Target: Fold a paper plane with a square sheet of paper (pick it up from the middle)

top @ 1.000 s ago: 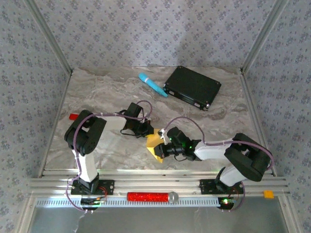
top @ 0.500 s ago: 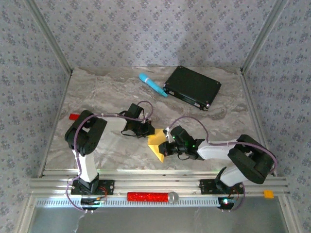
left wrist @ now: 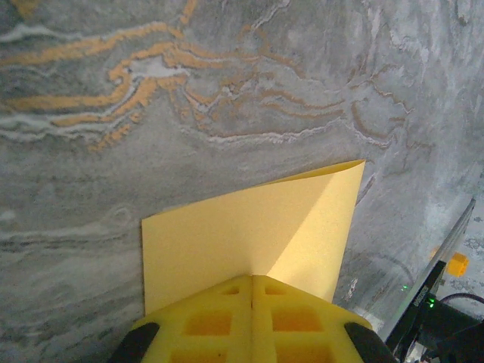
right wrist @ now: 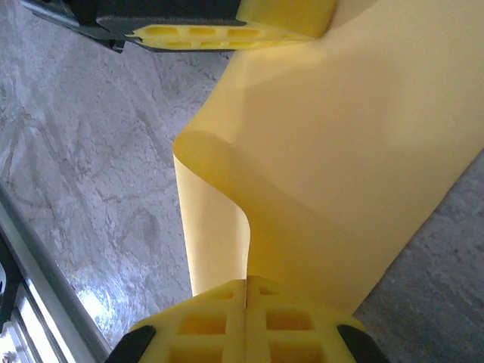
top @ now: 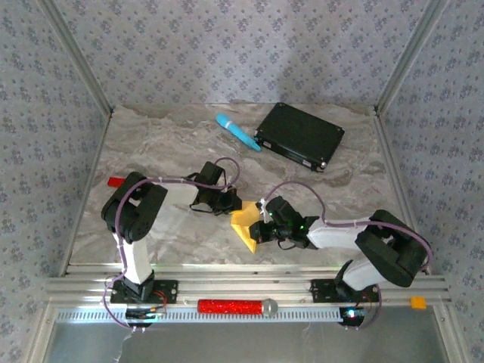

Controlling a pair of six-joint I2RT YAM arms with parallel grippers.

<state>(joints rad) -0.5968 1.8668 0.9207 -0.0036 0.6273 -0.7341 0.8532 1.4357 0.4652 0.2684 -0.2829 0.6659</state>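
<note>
Since a second ago we see the right tool (top: 259, 231) pulled back a touch toward its own base. The left tool (top: 233, 204) has nudged right, and more yellow shows between them.

Left tool: jaws fully closed, pinching one edge of the square sheet of paper (top: 243, 223). In the left wrist view the sheet (left wrist: 249, 227) fans out flat ahead of that tool (left wrist: 252, 281), with a diagonal bend line running to its far right corner.

Right tool: jaws also closed tight on the sheet's opposite side. In the right wrist view the sheet (right wrist: 340, 151) rises from that tool (right wrist: 246, 286) and curls into a loose loop on the left. It then runs up to the left tool (right wrist: 227, 30) at the top.

Key relation: the sheet spans the gap between the two tools, both already gripping it, so neither arm is nearer. From above, its long axis runs diagonally from the left tool down to a pointed tip near the front of the bench (top: 174, 144). We cannot tell whether that tip rests on the bench. We judge the fold is only just begun, with no dart shape yet. The slack loop by the right tool is what the next move must flatten or pull taut.

Close together at the back of the bench lie the black flat box (top: 299, 136) and the light-blue cylinder (top: 238, 131).
</note>
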